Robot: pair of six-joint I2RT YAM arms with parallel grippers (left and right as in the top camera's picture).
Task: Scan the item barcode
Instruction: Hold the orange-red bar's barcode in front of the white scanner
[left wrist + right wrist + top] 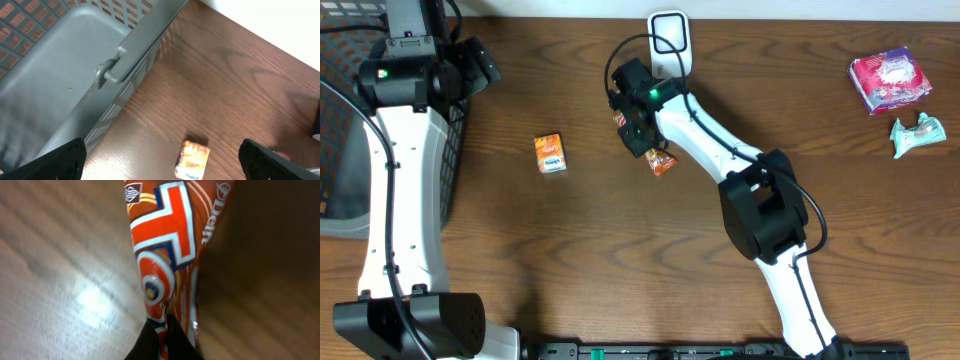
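Currently held: a snack packet (165,255), orange-red film with white and blue lettering, is pinched in the right gripper (164,339). The jaws are closed tight on the middle of the wrapper.
Where it is: the packet is down at table (570,270) level at top centre, just in front of the white scanner (670,40). One end pokes out below the claw in the overhead view.
Barcode: it is not visible in any view, so which face carries it cannot be told.
Handling: the packet is probably light, soft and crinkly. Glossy film may slip or twist in so thin a pinch, and the contents could crush. The sealed end looks like the safest hold, leaving the printed faces uncovered.
Left gripper (167,161): the fingers are spread wide and hold nothing. It hovers beside the grey basket (135,55) at the table's left side.
Other things: a small orange box (550,153) lies on the wood between the arms. A pink packet (890,80) and a teal wrapper (917,133) sit far right, close together.
Room: there is bare wood on both sides of the scanner.
Edges: the table's back edge is close behind the scanner. A black cable (620,50) loops just beside the right wrist and could snag when the wrist turns.
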